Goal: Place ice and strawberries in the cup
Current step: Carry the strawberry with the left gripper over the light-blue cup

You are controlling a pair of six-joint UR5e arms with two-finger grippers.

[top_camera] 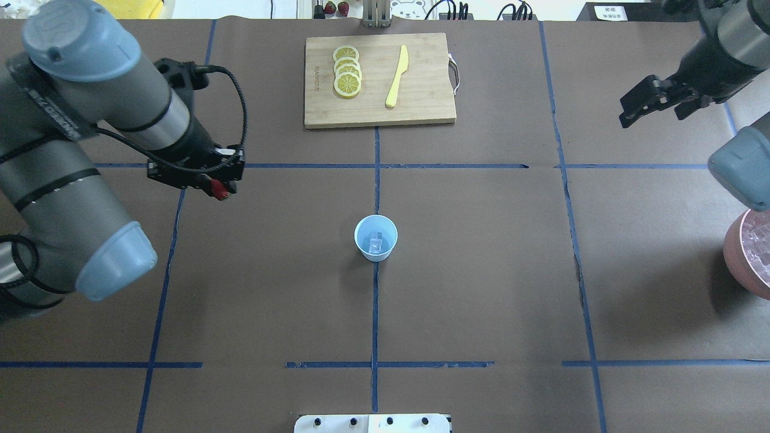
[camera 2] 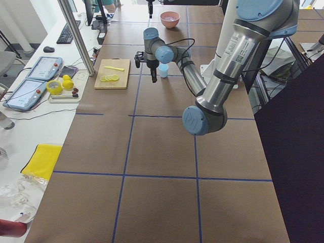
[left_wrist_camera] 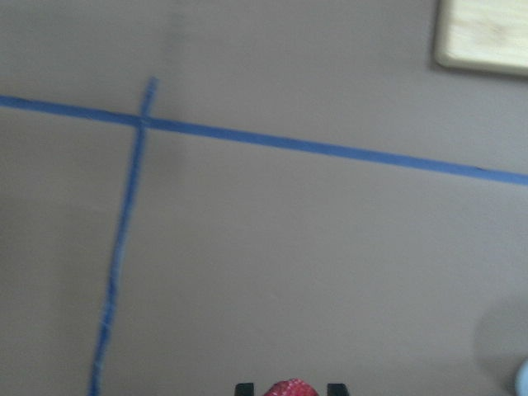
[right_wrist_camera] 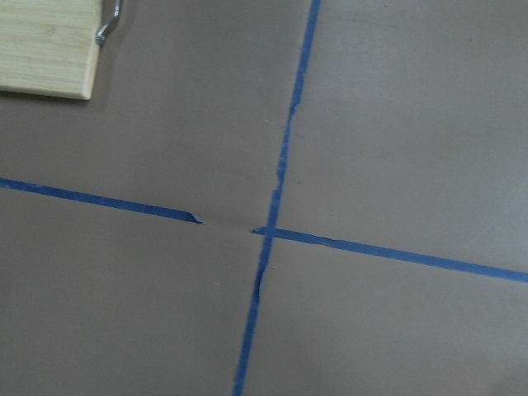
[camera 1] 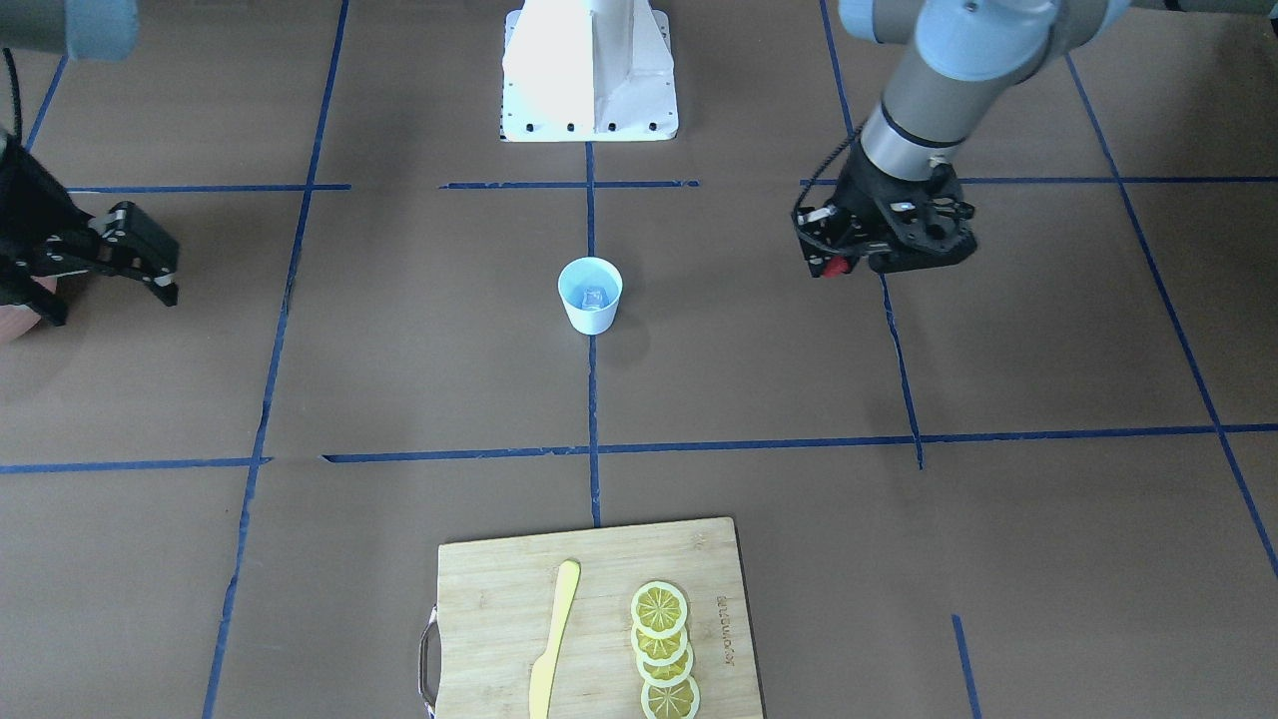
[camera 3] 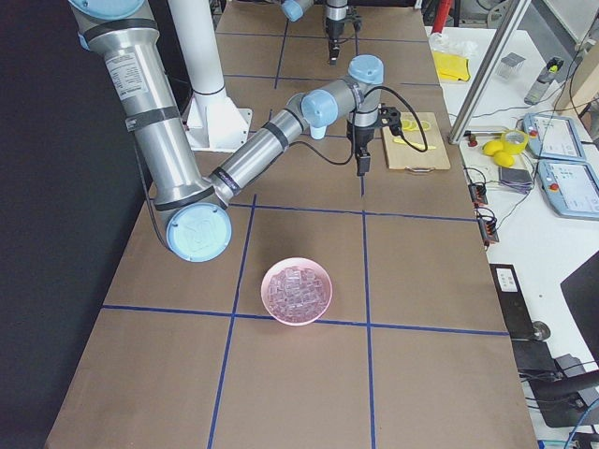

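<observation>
Strawberry (left_wrist_camera: pixel 290 388), clearest in left wrist view, fills left jaws; right jaws spread empty.

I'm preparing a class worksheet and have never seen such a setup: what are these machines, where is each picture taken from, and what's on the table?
These are two robot arms at a brown table. Four pictures come from fixed cameras: opposite the robot, over its shoulders, and from each table end; two from cameras on the wrists. The left tool grips a red strawberry; the right tool is open and empty. Mid-table stands a pale blue cup with an ice cube inside. A pink bowl holds more ice, and a wooden board carries lemon slices and a yellow knife.
</observation>
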